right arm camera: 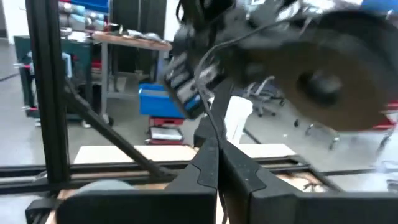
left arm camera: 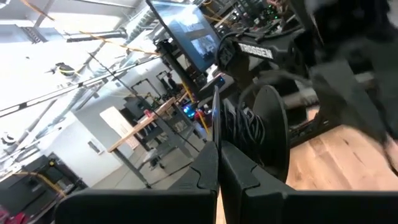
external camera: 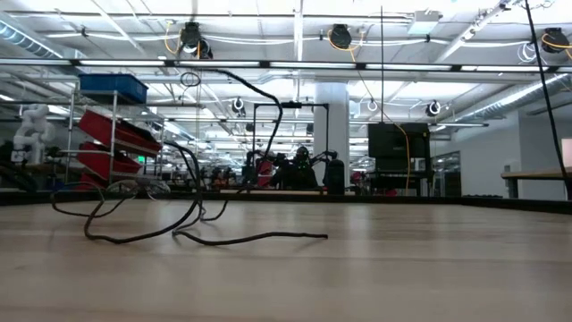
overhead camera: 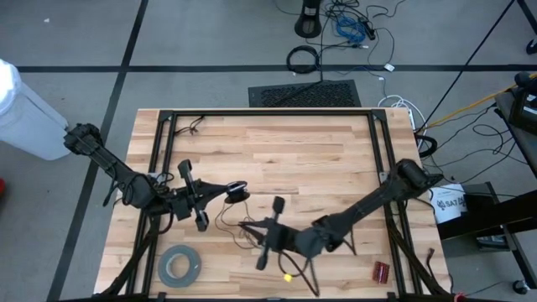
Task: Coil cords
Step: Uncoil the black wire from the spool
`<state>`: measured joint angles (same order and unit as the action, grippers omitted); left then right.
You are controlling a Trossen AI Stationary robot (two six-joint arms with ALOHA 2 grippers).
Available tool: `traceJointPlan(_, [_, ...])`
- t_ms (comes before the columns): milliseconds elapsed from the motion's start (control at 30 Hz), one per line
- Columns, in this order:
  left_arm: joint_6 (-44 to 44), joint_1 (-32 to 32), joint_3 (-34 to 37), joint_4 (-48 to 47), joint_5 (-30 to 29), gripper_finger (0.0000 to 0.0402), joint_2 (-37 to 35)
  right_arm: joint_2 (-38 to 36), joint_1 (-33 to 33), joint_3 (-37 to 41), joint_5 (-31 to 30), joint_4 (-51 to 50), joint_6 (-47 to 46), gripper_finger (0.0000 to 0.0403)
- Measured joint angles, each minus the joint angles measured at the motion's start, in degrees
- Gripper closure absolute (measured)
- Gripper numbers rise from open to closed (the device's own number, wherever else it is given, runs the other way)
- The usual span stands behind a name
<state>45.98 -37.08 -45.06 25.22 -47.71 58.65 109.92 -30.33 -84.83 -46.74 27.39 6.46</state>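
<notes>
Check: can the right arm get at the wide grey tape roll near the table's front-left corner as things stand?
Probably not right away. The right gripper is shut on the thin dark wire, so it is occupied. The path itself looks free: bare wooden table lies between it and the grey tape roll.

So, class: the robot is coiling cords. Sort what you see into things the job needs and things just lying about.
Job:
- thin dark wire
- small black disc
- left gripper, fingers shut on the rim of the disc
- right gripper, fingers shut on the wire

Lying about:
- grey tape roll
- small red item
- small yellow item
</notes>
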Motion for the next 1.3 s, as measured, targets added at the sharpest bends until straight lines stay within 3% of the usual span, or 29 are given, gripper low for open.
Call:
traceJointPlan(433, [0.89, -0.17, 0.0, 1.32, -0.54, 0.0401, 0.0, 3.52, 3.58, 0.01, -1.09, -7.93, -8.43, 0.0403])
traceJointPlan(733, [0.89, -0.17, 0.0, 1.39, -0.45, 0.0401, 0.0, 3.53, 3.96, 0.01, -0.77, 1.86, -1.6, 0.0403])
traceJointPlan(1300, [0.89, -0.17, -0.02, 4.99, -0.21, 0.0401, 0.02, 3.52, 3.96, 0.01, 3.25, 0.75, -3.91, 0.0403])
